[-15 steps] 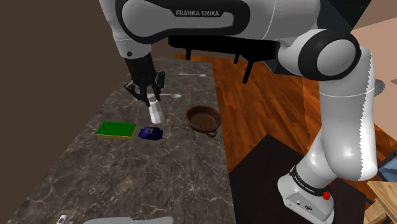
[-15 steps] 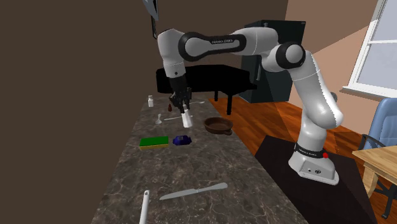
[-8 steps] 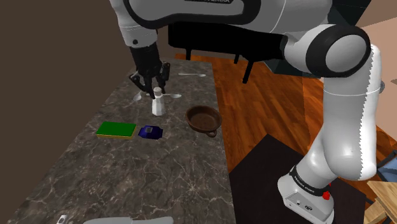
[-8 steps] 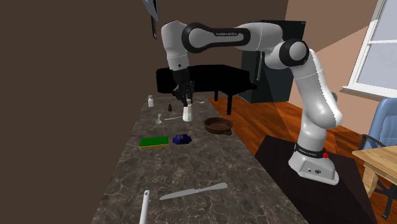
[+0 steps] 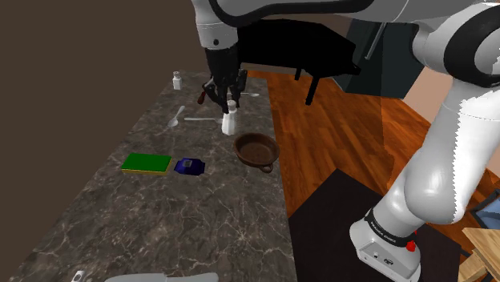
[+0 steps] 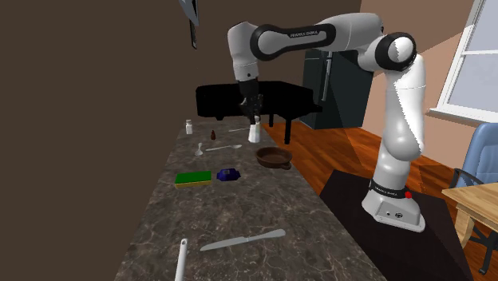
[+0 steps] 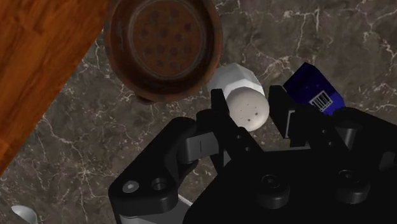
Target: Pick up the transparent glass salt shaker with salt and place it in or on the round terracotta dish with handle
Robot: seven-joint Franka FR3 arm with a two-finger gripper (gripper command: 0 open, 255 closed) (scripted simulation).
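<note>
My black gripper (image 5: 227, 106) is shut on the top of a white salt shaker (image 5: 228, 122), which hangs upright above the dark marble counter (image 5: 200, 216). The second exterior view shows the gripper (image 6: 254, 116) and the shaker (image 6: 254, 132) just behind the round brown dish (image 6: 273, 156). In the shoulder view that dish (image 5: 256, 150), with its short handle, lies nearer the camera and slightly right of the shaker. From the wrist, the two fingers (image 7: 219, 107) clasp the shaker (image 7: 245, 102) by its perforated cap. The dish (image 7: 164, 44) lies on the counter just beyond it.
A green sponge (image 5: 146, 163) and a small blue box (image 5: 189, 167) lie on the counter left of the dish. Spoons (image 5: 204, 119) and a small bottle (image 5: 176, 80) sit farther back. A knife (image 6: 243, 239) rests near the front. The counter's right edge drops to a wood floor (image 5: 336, 136).
The gripper has carried the shaker up and toward the shoulder view's right, from above the blue box's side of the counter to a spot just behind the dish. The shaker now hangs upright.
</note>
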